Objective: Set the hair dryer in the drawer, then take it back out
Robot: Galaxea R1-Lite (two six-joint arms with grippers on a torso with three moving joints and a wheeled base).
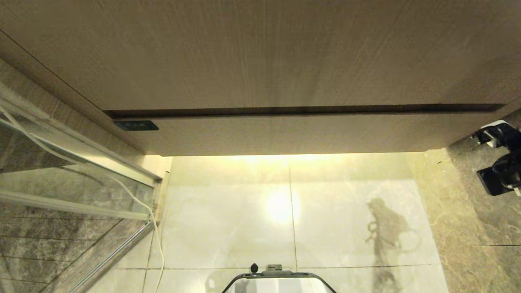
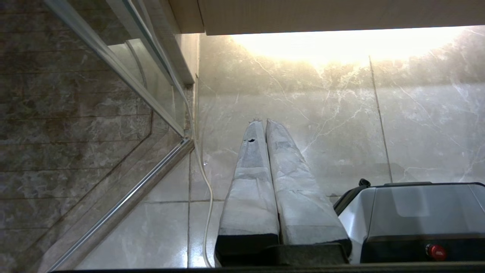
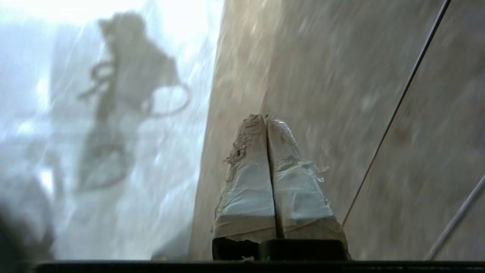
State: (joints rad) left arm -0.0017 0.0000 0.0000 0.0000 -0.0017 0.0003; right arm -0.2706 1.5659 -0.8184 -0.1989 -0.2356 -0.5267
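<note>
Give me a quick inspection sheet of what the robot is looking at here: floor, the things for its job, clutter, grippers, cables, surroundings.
Surface: glossy pale tiled floor, lit from under the cabinet.
Job's things: drawer shut, front flush; hair dryer nothing seen.
Clutter: nothing seen.
Grippers: left gripper shut, empty, hanging over the floor beside the robot's base; right gripper shut, empty, over the floor at the right.
Cables: white cord trailing along the glass panel down to the floor.
Surroundings: glass shower panel at left, dark marble wall at right.

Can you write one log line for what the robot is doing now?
drawer: closed | hair dryer: not visible | right gripper: shut, empty, over floor | left gripper: shut, parked
</note>
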